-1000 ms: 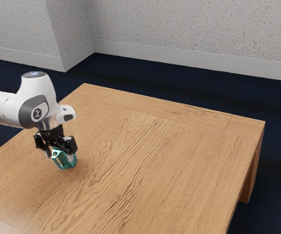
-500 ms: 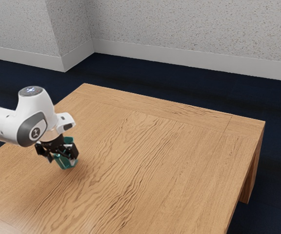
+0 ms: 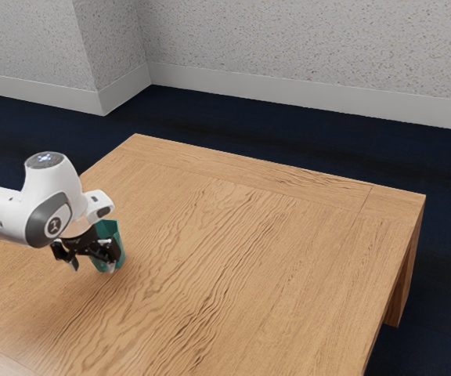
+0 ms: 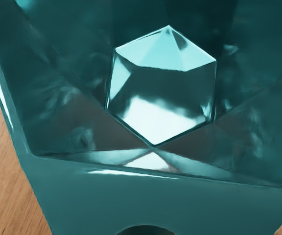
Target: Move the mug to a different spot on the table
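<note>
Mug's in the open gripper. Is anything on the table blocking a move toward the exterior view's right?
Nothing visible does. The gripper is open around the teal mug near the left end of the table in the exterior view, and only bare wood lies to the mug's right.

Exterior view: soft, even light is coming from overhead. Wall [image 3: 288,47] is rendering bright, floor [image 3: 288,141] is reading as very dark navy. Surface [image 3: 272,251] is carrying only a faint diffuse shadow beneath the mug [image 3: 110,232], near the exterior view's left. Wrist view: glossy mug facets are throwing white glare off the bottom and rim, and the inner walls are falling into shade.
</note>
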Motion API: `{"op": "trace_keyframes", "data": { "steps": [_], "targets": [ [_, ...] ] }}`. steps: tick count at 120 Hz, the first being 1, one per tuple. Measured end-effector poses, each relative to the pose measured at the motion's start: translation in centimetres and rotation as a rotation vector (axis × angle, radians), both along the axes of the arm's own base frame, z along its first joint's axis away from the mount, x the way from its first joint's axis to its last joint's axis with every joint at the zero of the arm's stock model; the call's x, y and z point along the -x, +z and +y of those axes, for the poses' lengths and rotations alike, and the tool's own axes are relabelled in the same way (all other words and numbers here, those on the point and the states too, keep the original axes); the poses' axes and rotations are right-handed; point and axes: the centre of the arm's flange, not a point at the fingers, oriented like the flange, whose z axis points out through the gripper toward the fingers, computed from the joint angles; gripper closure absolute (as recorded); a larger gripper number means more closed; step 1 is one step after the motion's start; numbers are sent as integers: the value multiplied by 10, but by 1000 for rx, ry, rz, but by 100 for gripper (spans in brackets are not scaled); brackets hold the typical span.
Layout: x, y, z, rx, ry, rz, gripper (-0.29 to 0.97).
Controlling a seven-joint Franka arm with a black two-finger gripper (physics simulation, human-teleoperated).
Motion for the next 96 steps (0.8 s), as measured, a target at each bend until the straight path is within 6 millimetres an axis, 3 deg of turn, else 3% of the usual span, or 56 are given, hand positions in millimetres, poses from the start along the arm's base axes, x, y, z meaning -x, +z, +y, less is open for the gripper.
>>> {"op": "trace_keyframes", "data": {
  "steps": [19,53,96],
  "targets": [
    [-5,1,-8,-3,-9,-28,5],
    [-5,3,2,-5,22,-51,11],
    [-6,4,1,-4,32,-61,42]
  ]
}}
